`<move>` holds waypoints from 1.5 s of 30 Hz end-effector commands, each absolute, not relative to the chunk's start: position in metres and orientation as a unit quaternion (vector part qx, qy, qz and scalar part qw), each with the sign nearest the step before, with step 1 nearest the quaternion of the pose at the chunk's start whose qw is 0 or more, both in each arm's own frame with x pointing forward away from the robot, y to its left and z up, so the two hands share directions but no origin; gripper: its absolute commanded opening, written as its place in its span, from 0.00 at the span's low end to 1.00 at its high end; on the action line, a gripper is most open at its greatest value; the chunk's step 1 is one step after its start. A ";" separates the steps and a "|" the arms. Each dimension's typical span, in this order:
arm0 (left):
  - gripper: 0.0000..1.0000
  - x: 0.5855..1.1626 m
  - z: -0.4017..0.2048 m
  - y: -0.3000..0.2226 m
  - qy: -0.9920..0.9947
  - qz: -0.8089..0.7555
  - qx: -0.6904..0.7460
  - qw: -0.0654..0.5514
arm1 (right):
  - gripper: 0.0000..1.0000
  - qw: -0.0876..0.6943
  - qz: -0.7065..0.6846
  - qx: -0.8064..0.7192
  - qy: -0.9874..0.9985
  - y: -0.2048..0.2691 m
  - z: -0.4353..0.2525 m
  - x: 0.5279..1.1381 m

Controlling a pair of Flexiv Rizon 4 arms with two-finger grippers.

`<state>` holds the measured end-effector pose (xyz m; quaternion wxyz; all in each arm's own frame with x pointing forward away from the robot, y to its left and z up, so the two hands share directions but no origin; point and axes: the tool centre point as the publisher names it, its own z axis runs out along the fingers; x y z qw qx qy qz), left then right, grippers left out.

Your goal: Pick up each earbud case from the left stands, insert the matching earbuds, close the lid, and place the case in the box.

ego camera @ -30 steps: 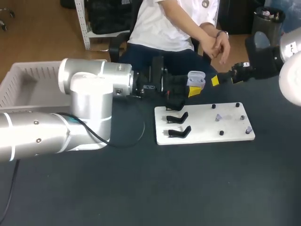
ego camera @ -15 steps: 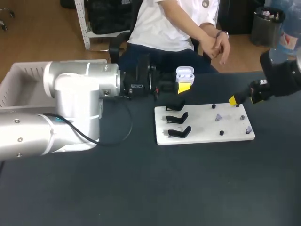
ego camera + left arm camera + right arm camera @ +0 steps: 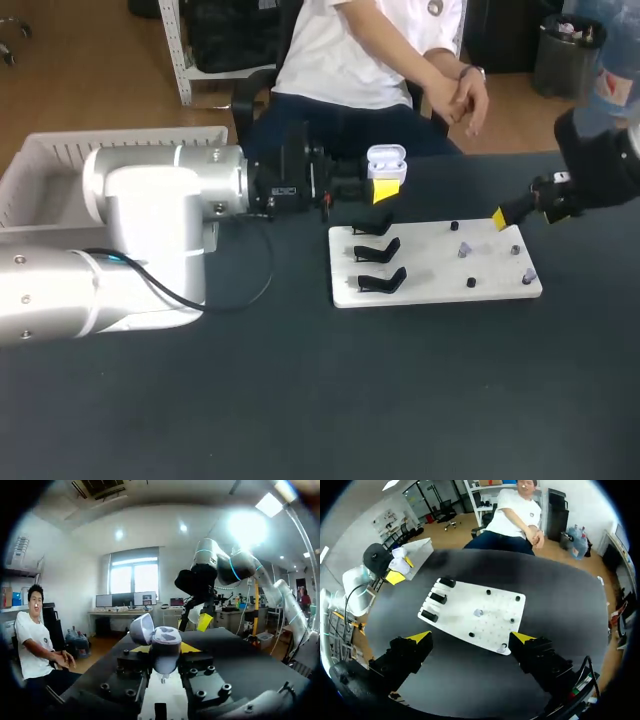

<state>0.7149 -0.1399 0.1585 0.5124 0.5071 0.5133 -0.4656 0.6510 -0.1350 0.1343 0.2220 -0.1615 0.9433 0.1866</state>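
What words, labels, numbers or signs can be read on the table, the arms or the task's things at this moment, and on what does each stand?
Nothing here can be read as text.
Small white mark on the black body behind the left gripper, head view: too small and blurred to read.
Earbud case, white board, box: no print visible.

One open earbud case (image 3: 387, 160), three black stands (image 3: 377, 250), one white board (image 3: 430, 275), one box (image 3: 40, 170), perhaps three earbuds (image 3: 464, 249)
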 end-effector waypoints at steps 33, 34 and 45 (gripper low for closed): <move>0.00 0.720 0.148 -0.155 0.520 -0.489 0.506 0.484 | 1.00 0.090 -0.096 -0.134 0.982 -0.171 0.074 0.616; 0.00 0.720 0.148 -0.155 0.520 -0.489 0.506 0.484 | 1.00 0.084 -0.104 -0.136 0.982 -0.170 0.071 0.616; 0.00 0.720 0.148 -0.155 0.520 -0.489 0.506 0.484 | 1.00 0.081 -0.121 -0.137 0.980 -0.171 0.051 0.622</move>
